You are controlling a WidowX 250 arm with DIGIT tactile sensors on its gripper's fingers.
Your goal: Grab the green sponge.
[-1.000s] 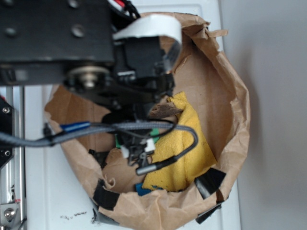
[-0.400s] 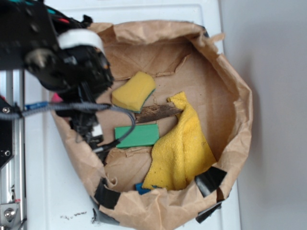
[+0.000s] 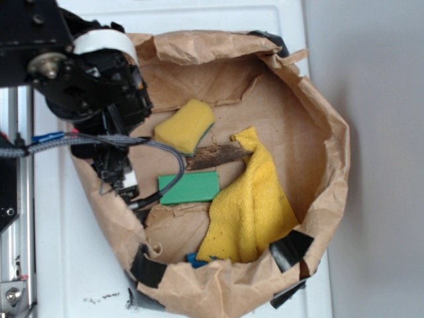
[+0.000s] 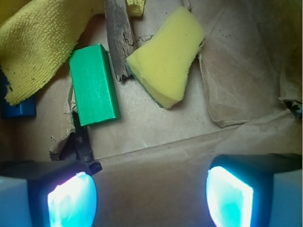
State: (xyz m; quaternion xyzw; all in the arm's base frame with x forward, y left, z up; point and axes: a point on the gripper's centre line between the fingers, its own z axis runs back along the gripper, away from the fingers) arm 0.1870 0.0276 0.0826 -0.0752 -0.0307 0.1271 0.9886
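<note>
The green sponge (image 3: 190, 187) is a flat, solid green slab lying on the floor of a brown paper bag (image 3: 333, 159), left of centre. In the wrist view the green sponge (image 4: 93, 84) lies ahead and to the left of the fingers, well apart from them. My gripper (image 3: 118, 177) hangs over the bag's left wall, just left of the sponge. It is open: in the wrist view the gripper (image 4: 150, 198) has only bare paper between its two glowing pads.
A thick yellow sponge (image 3: 185, 126) lies above the green one, with a wood strip (image 3: 216, 156) between them. A large yellow cloth (image 3: 250, 202) fills the bag's lower right. A blue object (image 3: 195, 260) peeks out under it. Black tape (image 3: 289, 250) patches the rim.
The arm has swung left from over the bag's middle to its left wall, uncovering the green sponge and the yellow sponge. The objects in the bag have not moved.
</note>
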